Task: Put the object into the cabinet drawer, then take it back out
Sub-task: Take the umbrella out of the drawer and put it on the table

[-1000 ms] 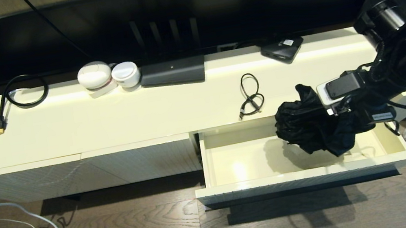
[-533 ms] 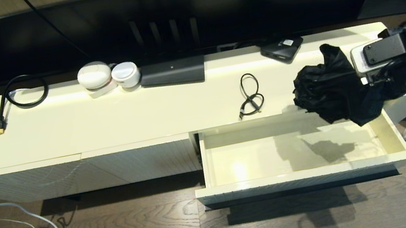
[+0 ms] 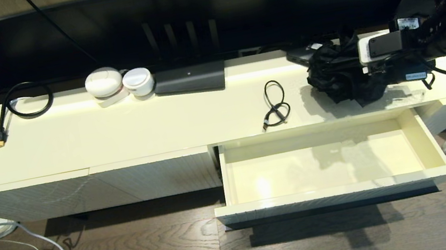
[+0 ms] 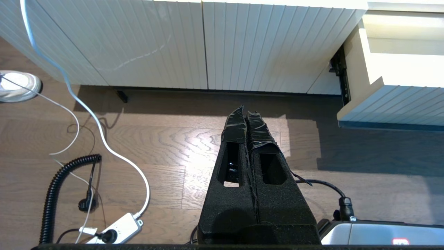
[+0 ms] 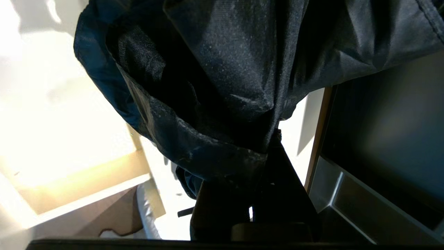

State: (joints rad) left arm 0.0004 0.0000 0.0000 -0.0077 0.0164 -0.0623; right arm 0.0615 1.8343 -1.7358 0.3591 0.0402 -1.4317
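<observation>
snagging is the risk: right gripper [image 3: 362,74], clamped shut on the black fabric bundle [image 3: 335,79] over the cabinet top's [image 3: 137,125] back right corner. loose folds could catch the black device [image 3: 300,56] there; the cabinet drawer [image 3: 325,166] lies open and bare.

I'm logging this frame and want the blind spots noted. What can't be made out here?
- Right gripper, head view: its fingertips are buried in the black fabric bundle it holds.
- Black box on the cabinet top, head view: mostly hidden behind the bundle.
- Cabinet drawer handle: hidden under the front edge in head view.
- Right wrist view: fabric blocks most of the scene.
</observation>
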